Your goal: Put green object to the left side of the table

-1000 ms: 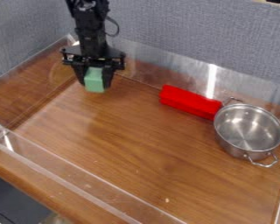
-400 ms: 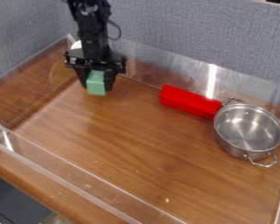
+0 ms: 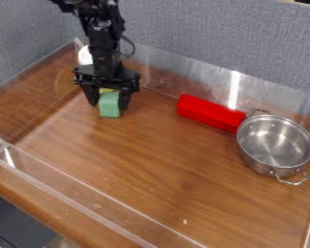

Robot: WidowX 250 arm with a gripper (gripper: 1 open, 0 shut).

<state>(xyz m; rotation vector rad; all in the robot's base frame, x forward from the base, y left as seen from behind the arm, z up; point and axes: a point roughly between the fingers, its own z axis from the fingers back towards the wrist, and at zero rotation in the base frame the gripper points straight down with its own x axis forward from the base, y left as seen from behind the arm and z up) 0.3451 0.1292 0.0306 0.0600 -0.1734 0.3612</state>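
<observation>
The green object [image 3: 109,104] is a small matte block standing on the brown wooden table [image 3: 144,170], at the back left. My gripper [image 3: 108,100] points straight down over it, with a dark finger on either side. The jaws look closed on the block, so the gripper appears to be holding it. The block's base seems to rest on the wood.
A red block [image 3: 212,112] lies right of centre near the back wall. A steel pot [image 3: 275,145] with a handle stands at the right. Low clear plastic walls [image 3: 80,199] border the tabletop, and a grey backdrop rises behind.
The gripper has come down with the green block, from just above the table to the surface. Its fingers still seem closed on the block.
</observation>
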